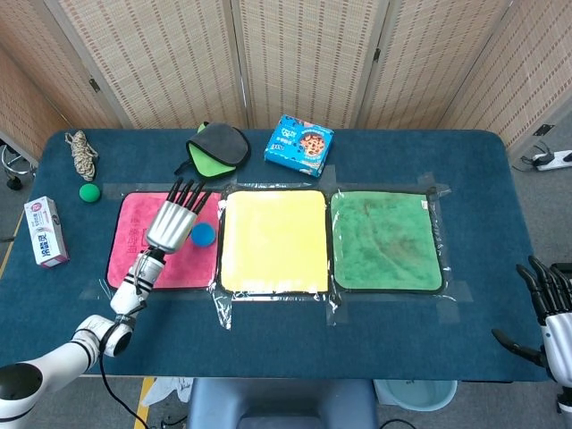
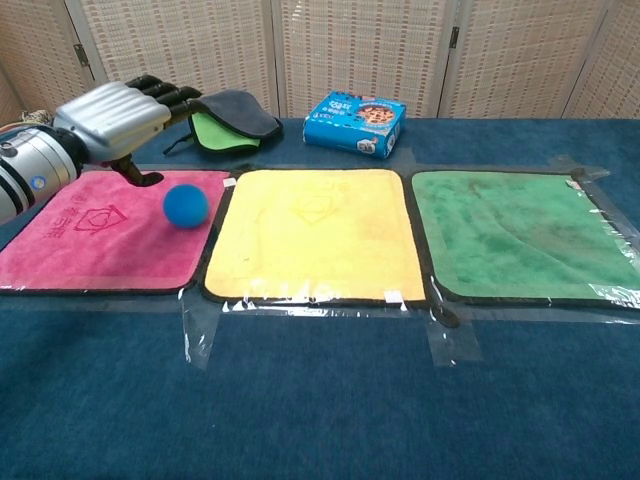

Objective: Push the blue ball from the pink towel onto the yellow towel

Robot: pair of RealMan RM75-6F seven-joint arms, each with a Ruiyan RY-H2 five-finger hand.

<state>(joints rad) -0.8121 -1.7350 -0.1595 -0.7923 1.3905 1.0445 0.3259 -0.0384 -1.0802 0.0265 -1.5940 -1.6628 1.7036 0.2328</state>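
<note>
The blue ball [image 1: 204, 234] [image 2: 186, 205] lies on the pink towel [image 1: 134, 259] [image 2: 80, 240], close to its right edge beside the yellow towel [image 1: 273, 239] [image 2: 315, 235]. My left hand [image 1: 172, 220] [image 2: 118, 118] hovers just left of the ball with its fingers stretched out flat and holds nothing. A small gap shows between hand and ball in the chest view. My right hand [image 1: 547, 308] hangs off the table's right edge, fingers apart and empty.
A green towel [image 1: 386, 239] lies right of the yellow one. At the back stand a blue cookie box [image 1: 299, 145], a grey-green pouch [image 1: 214, 148], a rope coil [image 1: 83, 154], a green ball [image 1: 88, 192]. A white box [image 1: 46, 232] sits at the left edge.
</note>
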